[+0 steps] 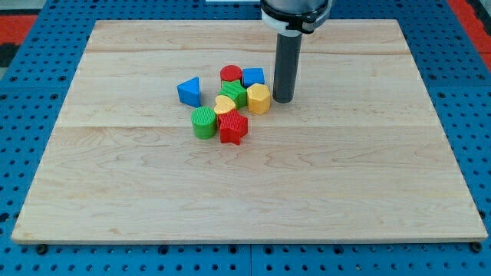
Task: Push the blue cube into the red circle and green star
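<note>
The blue cube (253, 77) sits at the cluster's top right, seemingly touching the red circle (231, 75) on its left, the green star (235, 94) just below-left. My tip (283, 100), bare and holding nothing, stands just right of it, slightly lower.

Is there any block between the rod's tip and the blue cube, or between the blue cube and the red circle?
No. My tip stands just right of the blue cube, nothing between; the yellow block sits below that line. The cube already touches the red circle.

We've got our rod standing upright from the view's top, dark and straight, with my tip (282, 100) planted low, right of centre, upper half.
</note>
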Tool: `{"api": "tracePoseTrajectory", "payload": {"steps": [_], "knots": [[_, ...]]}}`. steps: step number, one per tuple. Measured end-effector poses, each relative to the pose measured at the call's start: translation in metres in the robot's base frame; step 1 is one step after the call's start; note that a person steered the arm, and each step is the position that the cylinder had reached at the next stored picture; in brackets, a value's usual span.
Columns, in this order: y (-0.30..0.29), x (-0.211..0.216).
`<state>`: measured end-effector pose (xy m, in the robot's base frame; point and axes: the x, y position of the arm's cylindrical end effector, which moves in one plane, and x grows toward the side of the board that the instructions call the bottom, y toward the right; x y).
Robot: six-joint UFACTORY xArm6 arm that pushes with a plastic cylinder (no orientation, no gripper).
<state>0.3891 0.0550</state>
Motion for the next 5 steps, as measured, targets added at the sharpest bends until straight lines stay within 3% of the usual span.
{"api": "tracePoseTrajectory", "payload": {"steps": [2,3,5], "knots": [[-0.01,0.005],[0.017,-0.026],[0.001,-0.058]]}}
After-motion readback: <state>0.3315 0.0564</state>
